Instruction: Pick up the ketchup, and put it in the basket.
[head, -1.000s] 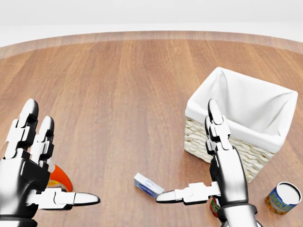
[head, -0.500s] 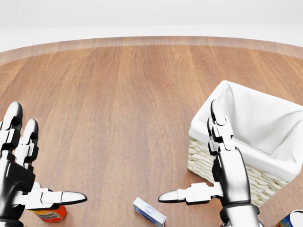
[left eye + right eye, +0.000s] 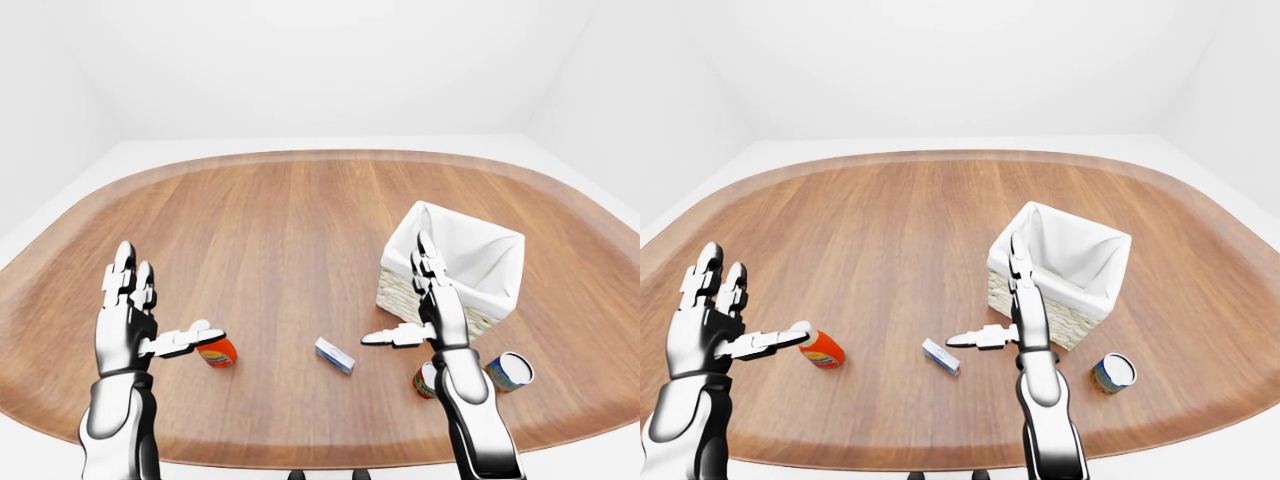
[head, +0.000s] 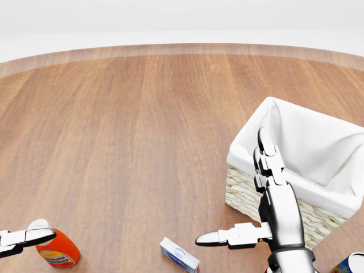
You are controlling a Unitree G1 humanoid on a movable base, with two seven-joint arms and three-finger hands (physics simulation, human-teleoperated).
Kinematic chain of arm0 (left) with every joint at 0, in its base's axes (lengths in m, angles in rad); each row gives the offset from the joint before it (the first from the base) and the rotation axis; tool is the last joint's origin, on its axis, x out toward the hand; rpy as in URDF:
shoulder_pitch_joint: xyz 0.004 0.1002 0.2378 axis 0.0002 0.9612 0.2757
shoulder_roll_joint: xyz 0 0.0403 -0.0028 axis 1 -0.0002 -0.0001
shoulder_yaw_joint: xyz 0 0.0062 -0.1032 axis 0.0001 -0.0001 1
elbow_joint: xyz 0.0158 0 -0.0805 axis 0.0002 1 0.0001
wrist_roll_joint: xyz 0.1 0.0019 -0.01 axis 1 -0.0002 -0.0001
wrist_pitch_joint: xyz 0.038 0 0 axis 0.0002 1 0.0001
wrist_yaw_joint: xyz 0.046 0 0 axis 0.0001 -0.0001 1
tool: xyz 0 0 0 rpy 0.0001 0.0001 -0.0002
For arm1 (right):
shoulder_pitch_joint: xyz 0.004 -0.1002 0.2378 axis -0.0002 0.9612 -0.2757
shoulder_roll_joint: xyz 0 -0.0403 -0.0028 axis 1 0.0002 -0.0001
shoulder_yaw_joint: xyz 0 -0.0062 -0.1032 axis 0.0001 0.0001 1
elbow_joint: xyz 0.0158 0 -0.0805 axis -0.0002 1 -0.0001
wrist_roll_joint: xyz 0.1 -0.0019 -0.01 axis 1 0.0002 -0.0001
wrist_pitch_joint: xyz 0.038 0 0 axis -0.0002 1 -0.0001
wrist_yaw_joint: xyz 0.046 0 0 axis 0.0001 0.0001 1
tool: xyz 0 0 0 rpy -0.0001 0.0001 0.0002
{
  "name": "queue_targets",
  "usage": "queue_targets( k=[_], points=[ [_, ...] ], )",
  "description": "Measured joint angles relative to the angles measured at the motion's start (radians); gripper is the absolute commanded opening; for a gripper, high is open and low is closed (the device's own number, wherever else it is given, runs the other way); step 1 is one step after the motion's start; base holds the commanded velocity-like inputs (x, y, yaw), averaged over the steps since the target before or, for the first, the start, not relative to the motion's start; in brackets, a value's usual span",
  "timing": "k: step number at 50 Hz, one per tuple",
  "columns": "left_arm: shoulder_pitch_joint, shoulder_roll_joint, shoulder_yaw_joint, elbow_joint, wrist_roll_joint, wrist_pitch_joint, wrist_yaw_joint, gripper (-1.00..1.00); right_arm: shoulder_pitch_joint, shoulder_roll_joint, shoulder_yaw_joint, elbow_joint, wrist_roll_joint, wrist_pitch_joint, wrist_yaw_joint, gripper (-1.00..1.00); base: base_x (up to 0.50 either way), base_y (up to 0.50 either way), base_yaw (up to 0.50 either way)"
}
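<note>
Left hand (image 3: 128, 318) stood lower left of the left-eye view, fingers spread and upright, thumb stretched toward the ketchup (image 3: 216, 351) with its tip over or at the bottle's cap end; contact could not be told, nothing gripped. Right hand (image 3: 432, 310) stood right of centre, fingers apart, thumb pointing left, holding nothing, in line with the near wall of the basket (image 3: 500, 245). Ketchup bottle lay on its side on the wooden table (image 3: 280, 220), lower left in all views, well apart from the basket at right. Judged: a light plastic squeeze bottle, smooth and somewhat slippery, body yielding under pressure, free to roll while lying down; best taken across the broad middle of the body with thumb opposing the two fingers, not by the narrow cap end. Label showed orange-red with a pale band of dark lettering in the head view, too small to read surely. Between the hands lay a small blue-and-white box (image 4: 179, 254), print unreadable. Right of the right hand stood a blue-and-yellow can (image 3: 510, 370), and a red can (image 3: 426, 380) half hidden behind the wrist.
</note>
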State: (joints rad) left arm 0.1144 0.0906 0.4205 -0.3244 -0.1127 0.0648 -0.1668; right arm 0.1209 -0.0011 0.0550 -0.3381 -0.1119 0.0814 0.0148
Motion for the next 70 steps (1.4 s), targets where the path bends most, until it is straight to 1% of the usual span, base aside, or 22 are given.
queue_targets(
  k=[4,8,22,31,45,58,70],
  points=[
    [-0.006,0.007,0.01,0.025,0.002,-0.011,0.002,1.0,0.003,0.0,0.0,-0.005,0.0,0.003,0.0,1.0,0.0,0.0,0.0],
    [-0.016,0.016,0.014,0.061,0.005,-0.027,0.006,1.0,0.004,0.0,0.001,-0.008,0.0,0.004,-0.001,1.0,0.0,0.0,0.0],
    [-0.044,0.042,-0.003,0.203,0.018,-0.103,0.026,1.0,0.009,0.0,0.0,-0.009,0.002,0.0,-0.001,1.0,0.0,0.0,0.0],
    [-0.058,0.053,-0.024,0.284,0.024,-0.152,0.039,1.0,0.013,0.0,0.002,-0.018,0.0,0.003,-0.002,1.0,0.0,0.0,0.0],
    [-0.084,0.074,-0.039,0.385,0.023,-0.152,0.057,1.0,0.016,0.0,0.008,-0.033,-0.006,0.006,-0.004,1.0,0.0,0.0,0.0],
    [-0.135,0.109,-0.055,0.547,0.013,-0.152,0.088,1.0,0.03,-0.001,0.012,-0.053,-0.012,0.006,-0.005,1.0,0.0,0.0,0.0],
    [-0.167,0.131,-0.075,0.677,0.005,-0.152,0.109,1.0,0.038,-0.001,0.017,-0.069,-0.017,0.006,-0.008,1.0,0.0,0.0,0.0]
  ],
)
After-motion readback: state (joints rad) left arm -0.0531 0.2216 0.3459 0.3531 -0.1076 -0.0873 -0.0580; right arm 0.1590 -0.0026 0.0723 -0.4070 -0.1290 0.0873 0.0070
